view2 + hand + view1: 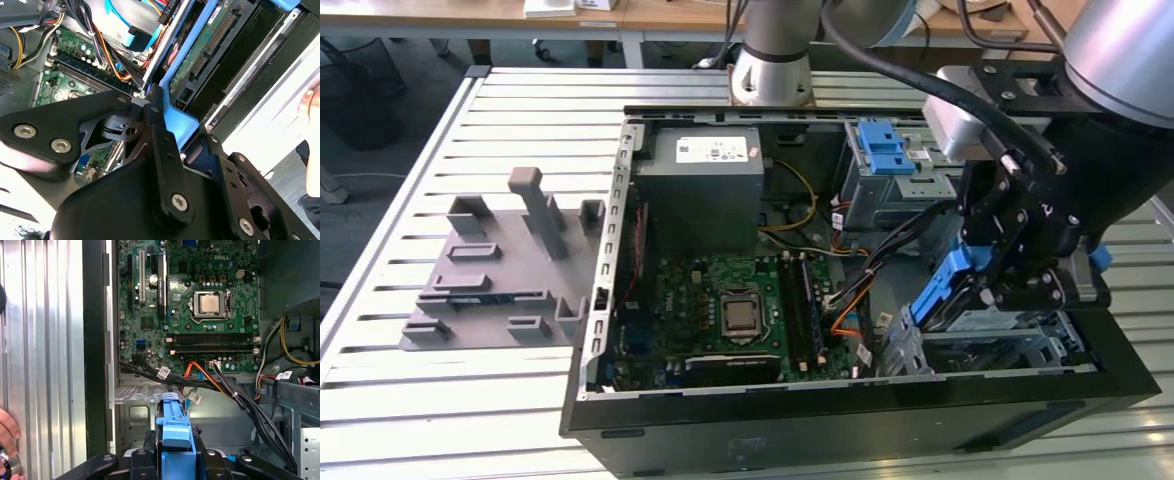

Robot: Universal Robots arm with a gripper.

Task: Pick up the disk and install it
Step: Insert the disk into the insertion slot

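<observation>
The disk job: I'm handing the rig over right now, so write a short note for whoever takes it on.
Gripper: fingers shut on the disk, gripping its blue frame.
Disk: lifted and tilted over the drive cage, on the exterior view's right side of the open computer case.
Done: pickup.
Left: the disk is not yet seated in the cage.
Note: a person's hand rests on the table beside the case.

— How does the arm stand?
— Bent over, its wrist aiming the gripper steeply downward.
— And the jaws?
— Closed. The black fingers press on either side of the disk between them.
</observation>
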